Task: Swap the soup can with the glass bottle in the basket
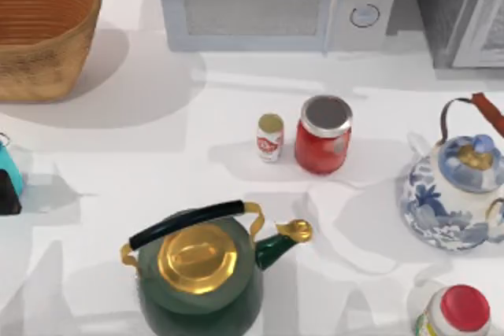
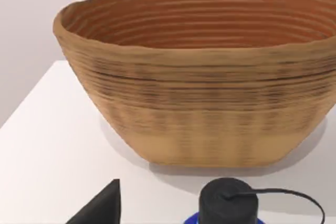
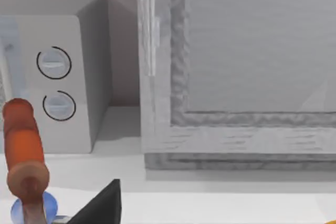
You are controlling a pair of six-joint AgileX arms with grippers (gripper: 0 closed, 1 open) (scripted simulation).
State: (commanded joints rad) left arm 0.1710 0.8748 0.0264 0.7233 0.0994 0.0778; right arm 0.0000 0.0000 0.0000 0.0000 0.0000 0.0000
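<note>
The soup can (image 1: 270, 137), small with a red-and-white label and a gold top, stands mid-table beside a red jar (image 1: 324, 134). The wicker basket (image 1: 39, 33) sits at the back left, and what I see of its inside is bare (image 2: 199, 24). The glass bottle (image 1: 8, 164), teal with a black wire-bail stopper (image 2: 228, 205), stands at the table's left edge in front of the basket. My left gripper (image 1: 6, 193) is right beside it, one black finger (image 2: 102, 205) spread wide, not closed on the bottle. A finger (image 3: 102, 205) of my right gripper, equally spread, hangs by the blue-and-white kettle's orange handle (image 3: 23, 140).
A green kettle with a gold lid (image 1: 197, 269) stands at the front centre. The blue-and-white kettle (image 1: 457, 190) is at the right, with a red-capped bottle (image 1: 461, 312) in front of it. A microwave (image 1: 276, 1) and a grey cabinet (image 1: 465, 5) line the back.
</note>
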